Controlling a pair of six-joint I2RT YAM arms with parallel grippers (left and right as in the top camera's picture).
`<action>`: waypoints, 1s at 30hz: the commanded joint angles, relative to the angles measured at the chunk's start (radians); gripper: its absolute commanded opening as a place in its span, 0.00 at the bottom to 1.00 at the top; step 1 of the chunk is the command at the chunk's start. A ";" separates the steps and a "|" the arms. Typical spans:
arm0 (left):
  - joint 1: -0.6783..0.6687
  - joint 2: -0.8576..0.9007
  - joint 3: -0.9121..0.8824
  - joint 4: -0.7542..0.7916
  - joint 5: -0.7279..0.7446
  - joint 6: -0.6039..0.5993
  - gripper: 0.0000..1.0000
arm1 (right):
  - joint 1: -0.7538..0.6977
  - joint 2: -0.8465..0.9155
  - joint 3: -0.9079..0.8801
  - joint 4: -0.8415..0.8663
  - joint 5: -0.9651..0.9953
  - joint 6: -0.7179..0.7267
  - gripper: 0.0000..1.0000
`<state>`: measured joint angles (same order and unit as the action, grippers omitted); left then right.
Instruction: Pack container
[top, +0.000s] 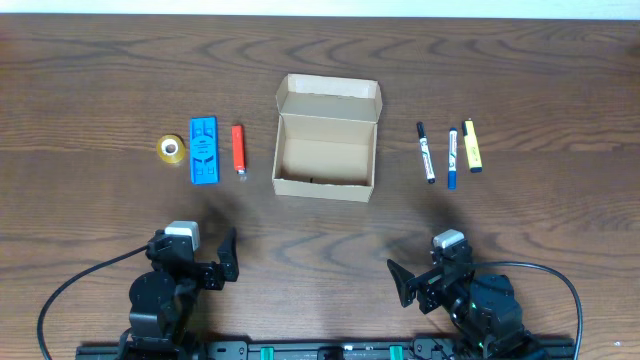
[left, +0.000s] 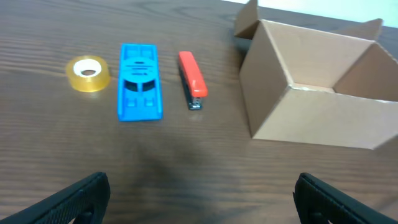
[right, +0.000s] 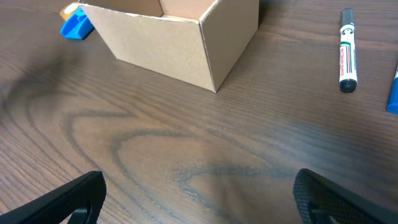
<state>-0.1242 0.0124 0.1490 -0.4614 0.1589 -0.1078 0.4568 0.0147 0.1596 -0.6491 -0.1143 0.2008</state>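
While container (top: 330, 128) stands flap-up — interior bare | left claw (left: 199, 196) wide | right claw (right: 199, 196) wide

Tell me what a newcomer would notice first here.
The open cardboard box stands mid-table with its flap up. Left of it lie a tape roll, a blue plastic piece and a red stapler; right of it, three markers lie side by side. The left claw and right claw sit open at the near edge, holding nothing.
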 joint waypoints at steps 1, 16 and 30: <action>0.006 0.024 0.003 -0.016 0.035 0.007 0.95 | 0.008 -0.009 -0.003 0.001 0.006 -0.015 0.99; 0.006 0.576 0.405 -0.109 -0.097 0.082 0.95 | 0.008 -0.009 -0.003 0.001 0.006 -0.015 0.99; 0.006 1.148 0.690 -0.068 -0.185 0.076 0.95 | 0.008 -0.009 -0.003 0.001 0.006 -0.015 0.99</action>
<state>-0.1242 1.0935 0.7673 -0.5377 -0.0124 -0.0471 0.4568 0.0128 0.1596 -0.6479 -0.1116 0.2005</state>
